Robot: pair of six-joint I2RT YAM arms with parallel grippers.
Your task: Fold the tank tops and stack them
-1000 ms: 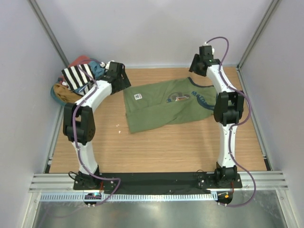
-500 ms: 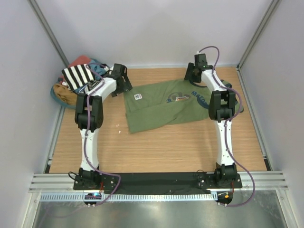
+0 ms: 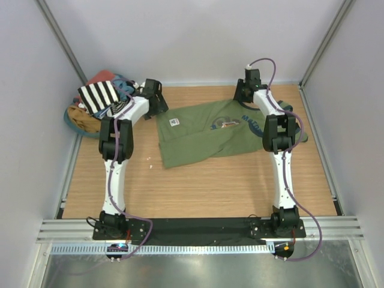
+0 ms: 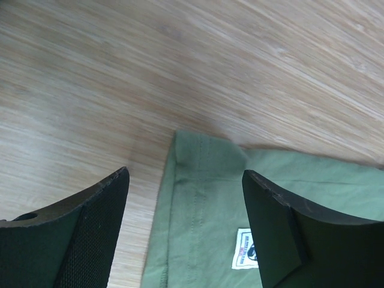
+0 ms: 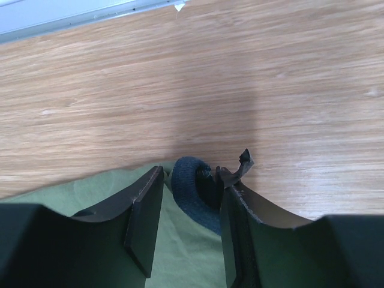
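Found green top lying spread on table, centre-back: olive, printed patch, white label, navy strap. Judged light, limp, sure to sag if lifted singly; best taken at hem corner and strap together. Found left claw gaping wide over hem corner, holding nothing. Found right claw narrowed about strap (firm clamp not confirmable). Noted striped top heaped far-left, atop other garments.
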